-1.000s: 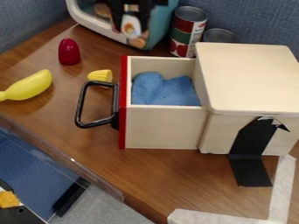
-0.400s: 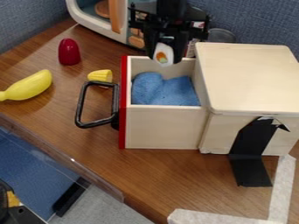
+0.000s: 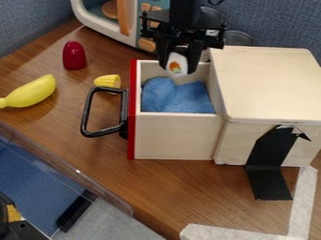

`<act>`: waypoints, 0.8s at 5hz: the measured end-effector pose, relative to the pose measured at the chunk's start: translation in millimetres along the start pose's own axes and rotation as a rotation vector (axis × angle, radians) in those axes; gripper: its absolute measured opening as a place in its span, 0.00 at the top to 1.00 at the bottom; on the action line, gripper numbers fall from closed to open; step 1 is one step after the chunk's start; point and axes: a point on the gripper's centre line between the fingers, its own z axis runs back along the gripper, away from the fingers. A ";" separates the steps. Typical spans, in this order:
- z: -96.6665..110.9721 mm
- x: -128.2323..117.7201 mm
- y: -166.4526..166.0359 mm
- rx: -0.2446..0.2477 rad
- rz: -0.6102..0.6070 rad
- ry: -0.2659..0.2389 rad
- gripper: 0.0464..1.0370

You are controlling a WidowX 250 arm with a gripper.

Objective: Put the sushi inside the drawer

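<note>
The black gripper (image 3: 178, 64) hangs over the back part of the open drawer (image 3: 174, 136), pointing down. Its fingers are shut on the sushi (image 3: 177, 64), a white roll with an orange and green centre, held between the tips. The drawer is pale wood with a red front and a black handle, pulled out to the left from the wooden box (image 3: 270, 84). Inside the drawer lies a blue cloth or sponge (image 3: 175, 97), just below and in front of the sushi.
Left of the drawer are a yellow piece (image 3: 108, 81), a red object (image 3: 74, 55) and a yellow banana (image 3: 30, 92). A toy microwave (image 3: 103, 23) and cans (image 3: 235, 37) stand behind. Black tape (image 3: 270, 164) hangs from the box's front.
From in front of the microwave, the gripper has moved right and toward the camera with the sushi, then slightly farther over the drawer. The drawer has not moved.
</note>
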 end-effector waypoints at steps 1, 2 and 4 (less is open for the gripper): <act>-13.1 -3.3 5.0 -0.014 -0.002 0.082 0.55; -16.2 1.1 6.0 -0.013 -0.002 0.059 0.55; -31.6 -4.6 8.1 -0.002 -0.007 0.086 0.55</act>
